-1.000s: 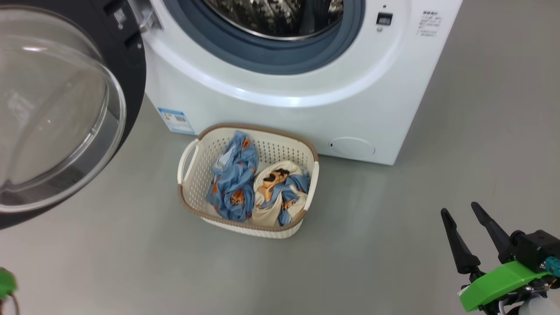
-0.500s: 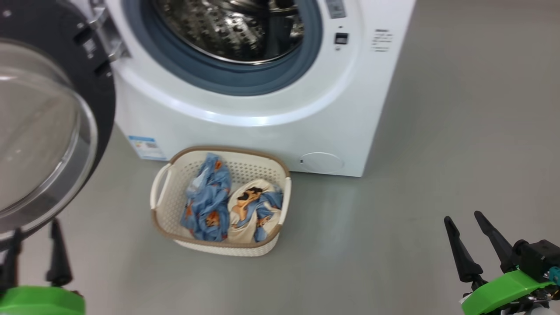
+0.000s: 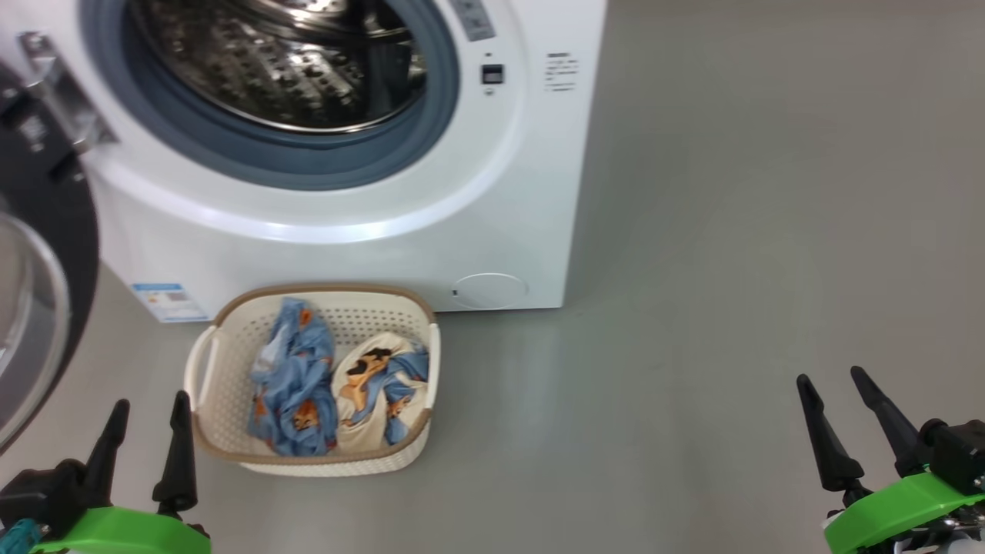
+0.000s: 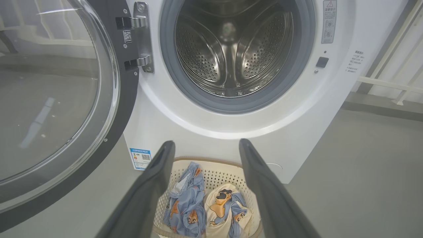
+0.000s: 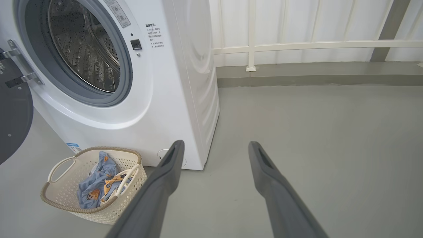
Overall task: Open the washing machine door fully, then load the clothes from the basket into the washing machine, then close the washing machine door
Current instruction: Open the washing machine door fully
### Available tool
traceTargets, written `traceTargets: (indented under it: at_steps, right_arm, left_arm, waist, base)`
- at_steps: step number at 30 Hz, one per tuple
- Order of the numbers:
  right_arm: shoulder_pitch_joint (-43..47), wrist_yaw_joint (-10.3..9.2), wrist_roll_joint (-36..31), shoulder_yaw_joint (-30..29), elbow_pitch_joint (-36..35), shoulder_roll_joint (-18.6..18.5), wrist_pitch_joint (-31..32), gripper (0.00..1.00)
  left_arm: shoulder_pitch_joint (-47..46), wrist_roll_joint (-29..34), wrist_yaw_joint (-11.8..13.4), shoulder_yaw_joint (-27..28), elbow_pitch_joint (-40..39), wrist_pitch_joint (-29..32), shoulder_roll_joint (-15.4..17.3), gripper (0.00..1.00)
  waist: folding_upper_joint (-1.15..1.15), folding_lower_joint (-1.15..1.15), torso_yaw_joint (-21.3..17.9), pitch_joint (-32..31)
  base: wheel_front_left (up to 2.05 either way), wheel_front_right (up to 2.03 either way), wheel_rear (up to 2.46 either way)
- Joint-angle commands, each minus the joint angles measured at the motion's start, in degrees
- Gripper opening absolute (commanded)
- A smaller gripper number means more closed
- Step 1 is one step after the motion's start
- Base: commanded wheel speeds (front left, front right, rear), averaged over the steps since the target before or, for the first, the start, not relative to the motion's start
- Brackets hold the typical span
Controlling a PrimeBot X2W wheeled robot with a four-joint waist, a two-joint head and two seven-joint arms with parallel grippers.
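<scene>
The white washing machine [image 3: 369,254] [image 4: 297,125] [image 5: 172,99] stands with its steel drum [image 3: 285,61] [image 4: 231,49] exposed. Its black-rimmed glass door [image 3: 38,292] [image 4: 49,99] [image 5: 13,112] is swung wide to the left. On the floor in front sits the cream basket [image 3: 223,346] [image 4: 218,165] [image 5: 59,195] holding the clothes, one light blue [image 3: 292,385] [image 4: 185,205] [image 5: 92,185] and one cream [image 3: 377,377] [image 4: 224,205]. My left gripper [image 3: 150,408] [image 4: 205,145] is open, just left of the basket. My right gripper [image 3: 831,381] [image 5: 214,145] is open, far right over bare floor.
Grey floor [image 3: 731,269] stretches to the right of the machine. A white railing [image 5: 314,46] and a low grey kerb [image 5: 314,71] run behind. A blue label [image 3: 165,300] and a round flap [image 3: 489,291] sit low on the machine's front.
The head camera has swung right, so machine, door and basket slide left in view. My left gripper has come up into view beside the basket. The right gripper has moved too.
</scene>
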Motion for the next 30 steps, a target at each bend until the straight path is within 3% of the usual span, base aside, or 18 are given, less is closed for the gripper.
traceTargets:
  at_steps: [1, 13, 30]
  right_arm:
    - [-0.30, 0.09, 0.14, 0.52, -1.50, -1.24, -0.69, 1.00]
    - [0.57, 0.09, 0.24, -0.99, -1.90, -0.89, -0.69, 1.00]
    - [1.36, 0.09, 0.23, -1.35, -2.27, -0.36, -0.69, 1.00]
  left_arm:
    - [-0.27, -0.40, -0.08, 1.31, -1.53, -0.36, 2.20, 1.00]
    - [0.26, -1.60, -0.09, -0.34, -3.03, -0.36, 3.05, 1.00]
    - [0.46, -3.61, -0.09, -2.06, -2.58, -0.36, 4.19, 1.00]
  waist:
    - [0.00, 0.00, -2.17, -0.02]
    - [0.00, 0.00, -6.18, -0.97]
    - [0.00, 0.00, -6.61, -1.29]
  base:
    - [0.00, 0.00, 0.00]
    - [0.00, 0.00, 0.00]
    - [0.01, -0.02, 0.02]
